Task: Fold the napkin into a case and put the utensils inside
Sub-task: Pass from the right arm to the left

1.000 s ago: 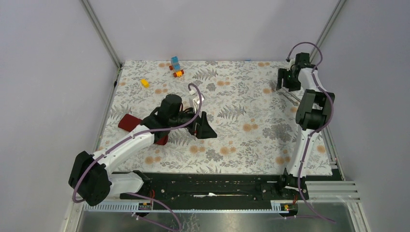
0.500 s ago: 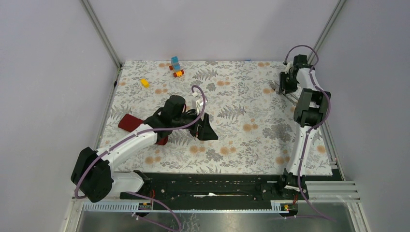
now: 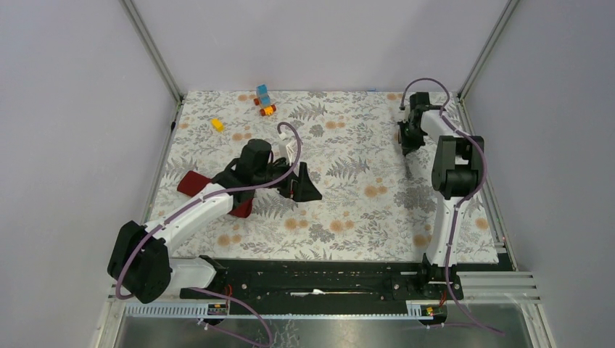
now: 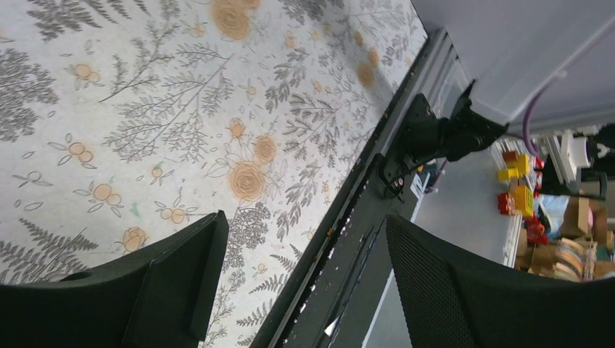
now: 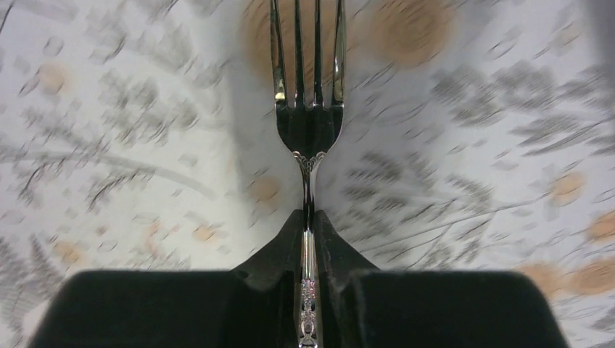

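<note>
Mid-task, by the look of it. Seeing napkin (image 3: 190,184) as a small dark red patch at left of table (image 3: 348,145), partly under left arm (image 3: 192,212); can't confirm a finished case. Holding fork (image 5: 307,123) clamped by its handle in right gripper (image 5: 308,217), over far-right table; pointing tines straight away from gripper, long axis in line with it. Showing left gripper (image 4: 304,225) spread wide, empty. Can't spot knife. Left to do: getting both utensils into the cloth.

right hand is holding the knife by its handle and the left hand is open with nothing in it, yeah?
Not the knife: the right hand is shut on the fork, whose tines show plainly in the right wrist view. The rest is right: it is gripped by the handle, and the left hand is open and empty.
</note>
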You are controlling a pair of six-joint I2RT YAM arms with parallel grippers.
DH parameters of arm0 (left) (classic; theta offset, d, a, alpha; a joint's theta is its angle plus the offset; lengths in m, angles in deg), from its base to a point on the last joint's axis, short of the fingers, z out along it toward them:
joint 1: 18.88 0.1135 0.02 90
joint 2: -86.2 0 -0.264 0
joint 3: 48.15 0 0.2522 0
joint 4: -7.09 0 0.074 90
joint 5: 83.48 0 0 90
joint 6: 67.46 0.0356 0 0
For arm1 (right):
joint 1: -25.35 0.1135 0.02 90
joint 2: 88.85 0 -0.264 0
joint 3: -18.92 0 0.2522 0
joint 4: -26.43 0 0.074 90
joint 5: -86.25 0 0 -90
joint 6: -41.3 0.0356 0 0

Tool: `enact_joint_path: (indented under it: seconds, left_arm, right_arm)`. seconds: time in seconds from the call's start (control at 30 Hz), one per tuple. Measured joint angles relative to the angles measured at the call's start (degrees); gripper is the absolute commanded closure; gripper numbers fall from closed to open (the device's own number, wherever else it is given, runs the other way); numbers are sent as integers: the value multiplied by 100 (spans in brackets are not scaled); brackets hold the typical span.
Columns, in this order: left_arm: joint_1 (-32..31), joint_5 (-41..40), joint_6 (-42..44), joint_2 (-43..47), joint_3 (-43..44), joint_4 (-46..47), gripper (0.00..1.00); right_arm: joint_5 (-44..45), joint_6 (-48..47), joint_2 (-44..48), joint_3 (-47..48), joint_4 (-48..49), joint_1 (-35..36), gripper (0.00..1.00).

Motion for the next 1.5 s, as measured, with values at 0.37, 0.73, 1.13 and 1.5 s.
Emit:
enact_joint_path:
  seconds: [0.37, 0.73, 1.13, 1.5]
  left_arm:
    - [522, -844, -1552, -649, -247, 20, 15]
    - [529, -667, -3595, -1777, -815, 1189, 34]
    - [494, -470, -3716, -1923, -1386, 4207, 33]
    - [369, -538, -3536, -1648, -1668, 4638, 52]
  right_arm:
    - [-326, 1322, 1596, -2568, 1062, 1248, 100]
    - [-914, 2151, 3058, -4334, 1921, 2702, 100]
    - [-1469, 2450, 3875, -4636, 2400, 3458, 100]
    - [-1895, 2702, 4572, -4863, 2675, 3974, 100]
